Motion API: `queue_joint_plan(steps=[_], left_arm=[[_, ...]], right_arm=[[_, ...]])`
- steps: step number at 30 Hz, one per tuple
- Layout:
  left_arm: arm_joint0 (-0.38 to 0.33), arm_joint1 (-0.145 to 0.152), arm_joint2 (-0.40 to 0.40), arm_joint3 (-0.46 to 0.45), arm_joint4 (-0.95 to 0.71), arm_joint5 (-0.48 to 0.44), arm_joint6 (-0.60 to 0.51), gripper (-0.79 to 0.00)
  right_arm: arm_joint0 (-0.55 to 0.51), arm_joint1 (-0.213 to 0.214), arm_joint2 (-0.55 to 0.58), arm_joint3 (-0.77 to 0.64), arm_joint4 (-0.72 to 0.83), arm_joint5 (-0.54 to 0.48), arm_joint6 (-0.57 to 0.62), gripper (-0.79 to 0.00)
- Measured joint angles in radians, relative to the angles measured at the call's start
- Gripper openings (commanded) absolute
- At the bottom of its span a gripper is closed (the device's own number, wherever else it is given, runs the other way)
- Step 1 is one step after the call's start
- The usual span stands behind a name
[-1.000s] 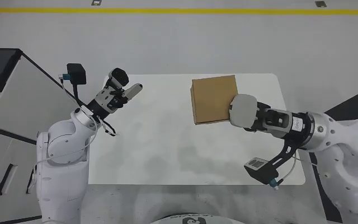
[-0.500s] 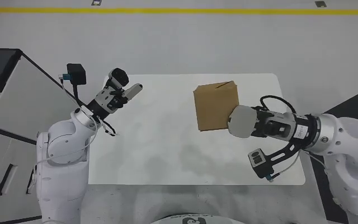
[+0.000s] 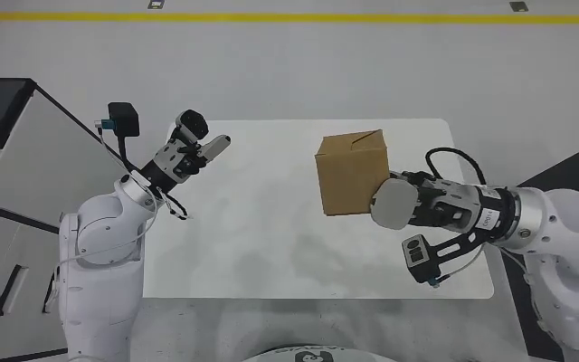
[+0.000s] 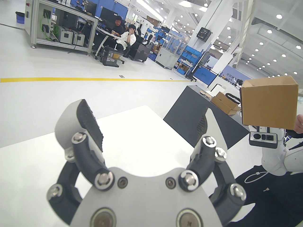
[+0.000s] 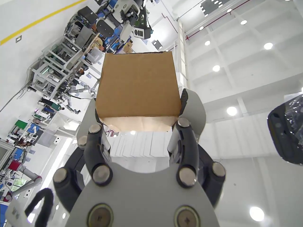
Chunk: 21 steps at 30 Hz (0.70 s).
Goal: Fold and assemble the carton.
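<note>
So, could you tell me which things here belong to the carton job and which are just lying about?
For the job: carton, held up in the right gripper; left gripper, fingers open, holding nothing.
Just about: white table; cardboard pieces on a dark side table; yellow floor line.

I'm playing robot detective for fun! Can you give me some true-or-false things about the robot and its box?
1. The right gripper is shut on the carton. True.
2. The left gripper is holding the carton too. False: it is open and empty, well apart from the carton.
3. The carton is brown. True.
4. The table is black. False: it is white.
</note>
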Motion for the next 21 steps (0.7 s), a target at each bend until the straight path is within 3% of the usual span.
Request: queue_joint_plan(steps=[10, 17, 21], left_arm=[[0.000, 0.000, 0.000, 0.000, 0.000, 0.000, 0.000, 0.000], [0.000, 0.000, 0.000, 0.000, 0.000, 0.000, 0.000, 0.000], [0.000, 0.000, 0.000, 0.000, 0.000, 0.000, 0.000, 0.000]], right_arm=[[-0.013, -0.002, 0.011, 0.000, -0.172, 0.368, 0.027, -0.785], [-0.013, -0.002, 0.011, 0.000, -0.176, 0.378, 0.030, -0.785], [0.017, 0.000, -0.001, 0.000, -0.228, 0.468, 0.008, -0.785]])
